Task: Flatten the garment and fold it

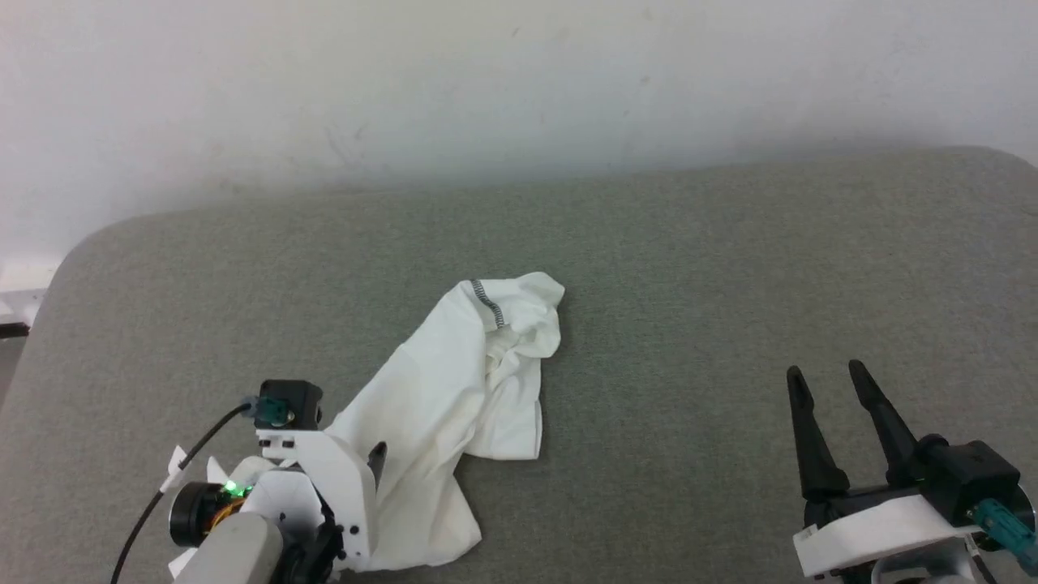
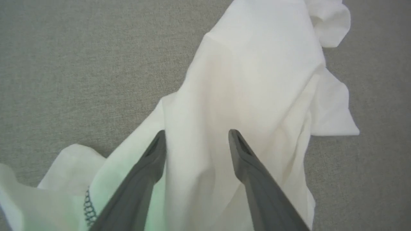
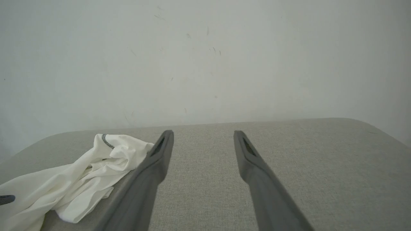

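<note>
We judge the flattening step to be in hand, with no fold begun. The garment (image 1: 454, 397), a white thin-fabric shirt, lies bunched in a diagonal heap on the grey padded surface (image 1: 689, 268), left of centre and reaching toward the near edge.

The left gripper (image 2: 197, 133) hangs directly over the near end of the heap. Its fingers are spread, a ridge of cloth runs between them, and nothing is pinched. The right gripper (image 1: 825, 371) stands with fingers spread over bare padding, well apart from the shirt.

The next move probably calls for the left gripper to pinch the cloth between its fingers and draw it outward.

We read no brand, label or writing. The only marking is dark grey stitching at the far end and the near end.
</note>
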